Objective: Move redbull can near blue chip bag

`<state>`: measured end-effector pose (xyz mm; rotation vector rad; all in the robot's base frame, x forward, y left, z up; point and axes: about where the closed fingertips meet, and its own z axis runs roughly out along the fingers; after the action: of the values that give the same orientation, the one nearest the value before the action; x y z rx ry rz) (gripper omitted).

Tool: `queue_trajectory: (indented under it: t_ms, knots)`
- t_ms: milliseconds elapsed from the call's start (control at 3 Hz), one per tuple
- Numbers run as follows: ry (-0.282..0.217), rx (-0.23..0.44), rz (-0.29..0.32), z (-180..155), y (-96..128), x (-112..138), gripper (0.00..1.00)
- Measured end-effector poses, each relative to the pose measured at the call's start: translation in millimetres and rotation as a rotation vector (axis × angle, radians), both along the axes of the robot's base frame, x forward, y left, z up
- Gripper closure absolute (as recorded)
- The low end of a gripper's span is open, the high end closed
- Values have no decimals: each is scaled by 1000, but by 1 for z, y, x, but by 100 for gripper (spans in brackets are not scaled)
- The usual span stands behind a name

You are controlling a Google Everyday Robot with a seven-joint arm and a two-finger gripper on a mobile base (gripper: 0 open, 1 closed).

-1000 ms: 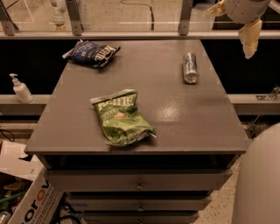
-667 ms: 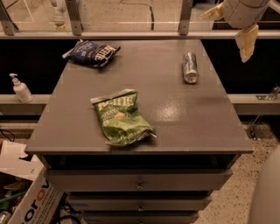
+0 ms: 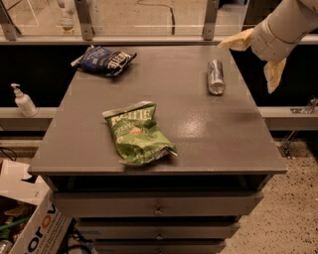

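Barely begun: slim silver redbull can [image 3: 215,77] untouched on its side, well apart from dark blue foil chip bag [image 3: 104,59]; cream two-finger gripper [image 3: 248,67] spread, empty, hovering just right of it.

This looks like a robot lab or test room, not a home. A plain grey bench [image 3: 208,144] with drawers [image 3: 158,203] stands on a speckled floor [image 3: 293,213]. A glazed partition [image 3: 144,15] on metal posts runs along the far side, a pump bottle [image 3: 22,100] sits on a ledge at left, and a printed cardboard box [image 3: 30,228] lies near left. The robot's gripper [image 3: 247,68] hangs at far right, jaws spread.
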<state>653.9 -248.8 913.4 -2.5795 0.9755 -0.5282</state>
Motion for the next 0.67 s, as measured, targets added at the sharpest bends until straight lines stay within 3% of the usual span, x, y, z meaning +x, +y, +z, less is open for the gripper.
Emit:
queue_trajectory:
  t_ms: [667]
  knots:
    - [-72, -109, 255, -20, 22, -1, 0]
